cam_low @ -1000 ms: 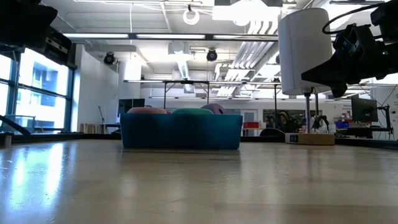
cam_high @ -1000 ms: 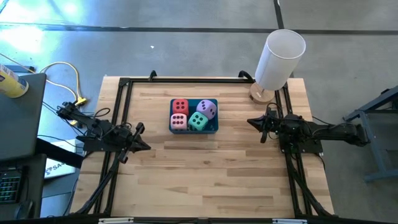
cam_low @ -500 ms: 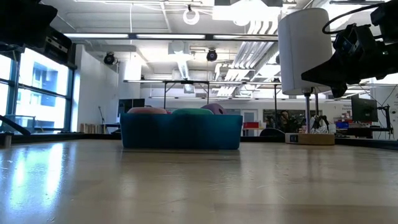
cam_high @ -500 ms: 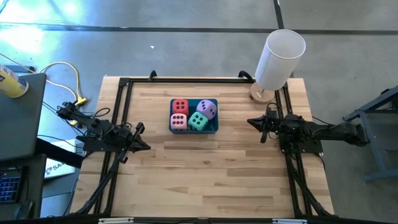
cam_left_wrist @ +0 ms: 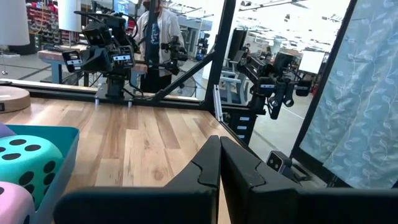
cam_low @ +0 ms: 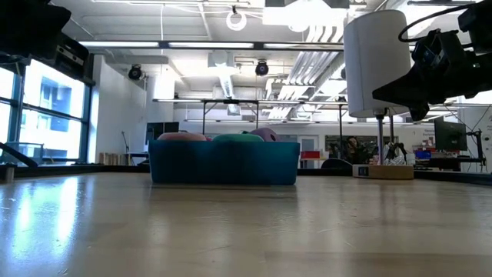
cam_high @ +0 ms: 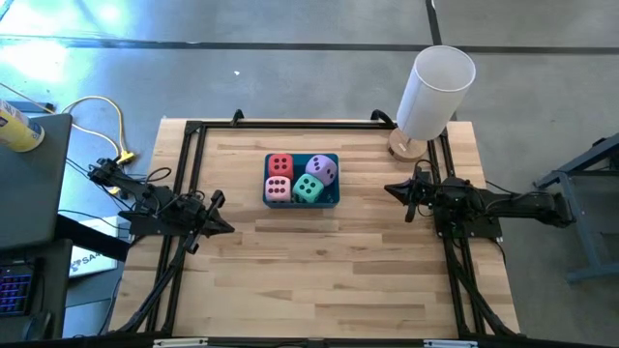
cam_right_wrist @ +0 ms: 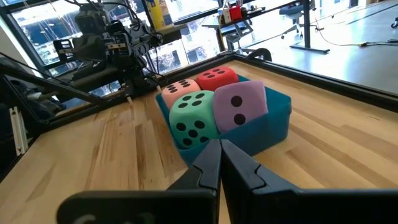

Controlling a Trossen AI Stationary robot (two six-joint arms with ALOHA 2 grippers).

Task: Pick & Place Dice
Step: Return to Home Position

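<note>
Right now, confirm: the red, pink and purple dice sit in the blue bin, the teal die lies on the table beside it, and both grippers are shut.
Wrong: the high view shows the teal die in the blue bin too, with the red die, pink die and purple die. Left gripper and right gripper are shut.

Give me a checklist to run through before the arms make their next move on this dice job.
1. All four dice in the blue bin: ok. The red die, pink die, purple die and teal die sit inside it.
2. No die left on the table: ok, none shows on the wood in the high view.
3. Left gripper empty: ok, shut on nothing, at the table's left side.
4. Right gripper empty: ok, shut on nothing, at the right side.
5. Both arms apart from the bin: ok.
6. Arms fully at their home pose: cannot tell.
</note>
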